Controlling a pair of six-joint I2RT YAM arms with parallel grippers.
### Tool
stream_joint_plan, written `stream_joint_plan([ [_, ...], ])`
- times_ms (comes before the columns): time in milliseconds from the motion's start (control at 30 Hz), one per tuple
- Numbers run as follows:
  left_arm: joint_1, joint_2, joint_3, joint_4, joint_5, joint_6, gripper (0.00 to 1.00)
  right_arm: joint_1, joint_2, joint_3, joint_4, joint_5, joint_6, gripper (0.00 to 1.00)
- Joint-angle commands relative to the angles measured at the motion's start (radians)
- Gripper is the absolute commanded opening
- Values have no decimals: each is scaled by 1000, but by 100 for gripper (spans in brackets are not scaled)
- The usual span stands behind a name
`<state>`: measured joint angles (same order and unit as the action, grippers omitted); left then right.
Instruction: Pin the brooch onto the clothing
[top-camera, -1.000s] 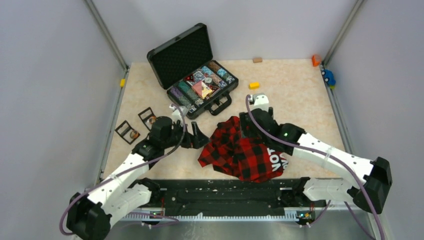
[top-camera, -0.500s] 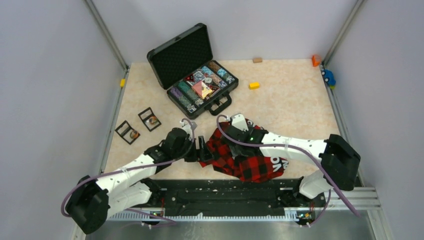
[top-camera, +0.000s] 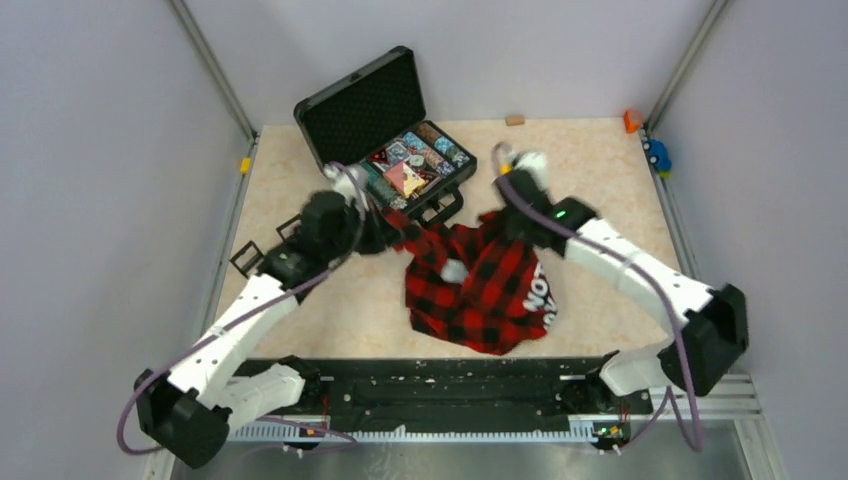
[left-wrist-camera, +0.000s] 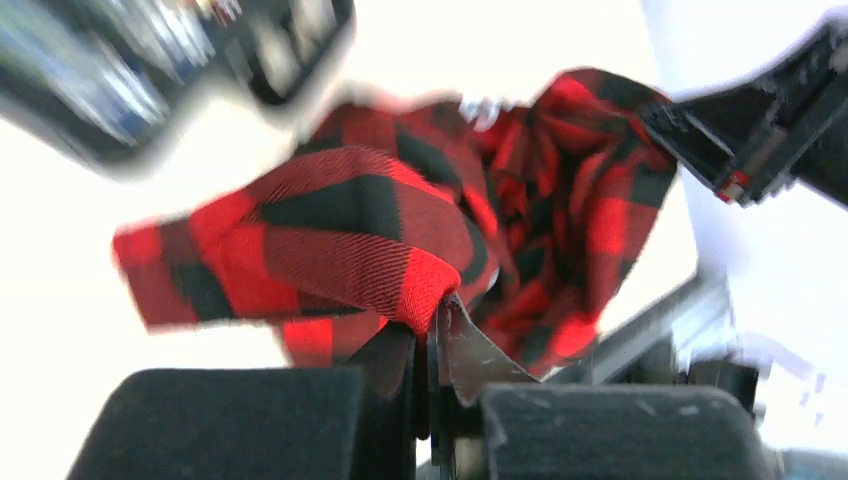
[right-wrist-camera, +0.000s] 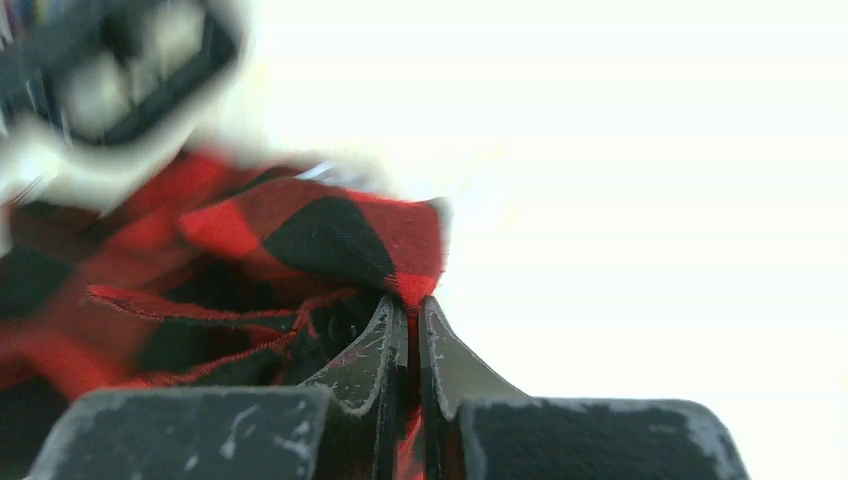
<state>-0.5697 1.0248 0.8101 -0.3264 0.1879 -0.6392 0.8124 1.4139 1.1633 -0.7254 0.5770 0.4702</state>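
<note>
We judge that the step in hand is to spread the shirt (top-camera: 480, 290) before any pinning. It lies crumpled on the table (top-camera: 610, 170) in the middle of the top view, with white letters at its lower right. Its upper edge is drawn up toward both arms. To do this well, we would pull the two held points apart evenly and at the same height, so that the cloth becomes tight without a jerk. Then we would lay it down flat with a plain area facing up. The open case (top-camera: 385, 140) stands just above the shirt in the frame, so we would keep the pull sideways and toward the bottom of the frame, not toward the case.

The left gripper (left-wrist-camera: 432, 335) is closed almost completely, and a fold of the shirt's edge is pinched between its fingers. The right gripper (right-wrist-camera: 412, 315) is closed in the same way on another red-and-black corner. Neither holds the brooch, and we cannot tell where the brooch is in these views.
</note>
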Motion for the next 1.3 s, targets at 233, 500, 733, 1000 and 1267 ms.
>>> stream_joint_plan([
  [233,455,43,705,-239,54,277,0,-540,-186,655,131,-122,-305,0],
  [500,476,17,739,-233,17,319,0,-539,-355,524,245,-53,-327,0],
  [733,476,-27,675,-226,82,346,0,-541,-443,349,293,6,-358,0],
  [1000,476,-31,673,-228,113,328,0,-540,-354,232,301,-127,-320,7],
  [1267,478,49,609,-280,-92,375,0,-530,-318,41,158,-433,-167,79],
])
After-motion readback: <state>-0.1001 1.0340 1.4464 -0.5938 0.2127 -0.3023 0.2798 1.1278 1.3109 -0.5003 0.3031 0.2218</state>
